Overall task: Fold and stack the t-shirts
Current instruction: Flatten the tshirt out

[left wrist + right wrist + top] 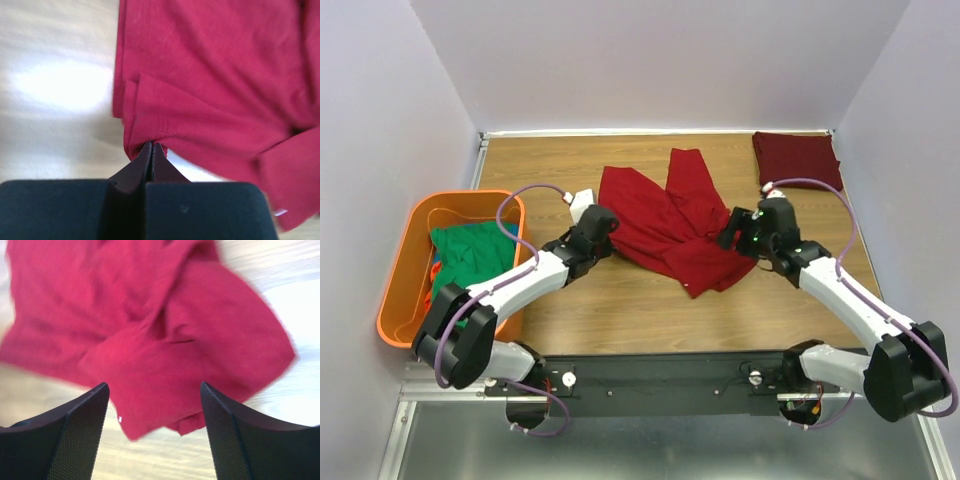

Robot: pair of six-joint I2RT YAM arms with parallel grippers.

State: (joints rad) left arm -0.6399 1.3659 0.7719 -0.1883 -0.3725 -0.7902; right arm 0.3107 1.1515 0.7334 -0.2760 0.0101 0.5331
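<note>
- The red t-shirt (665,220) lies crumpled and unfolded on the bench (620,310), about midway between the left and right edges and towards the far edge. One long flap reaches towards the far edge, and a lower lobe points at the near edge.
- The left end effector (603,218) sits at the shirt's left edge. In the left wrist view its two fingers are pressed together with a small bunch of the red hem pinched between their tips, so it is closed and gripping the red t-shirt.
- Right at the pinch, the cloth gathers into a short fold with a line of stitching showing.
- The right end effector (728,232) is at the shirt's right side. In the right wrist view its fingers stand wide apart with nothing between them, and the rumpled red cloth lies below the gap.
- A maroon t-shirt (796,158) lies folded into a neat rectangle at the far right corner of the bench, apart from the red one.
- The green t-shirts (470,250) are heaped in an orange tub (395,300) that stands at the left edge of the bench, beside the left arm.
</note>
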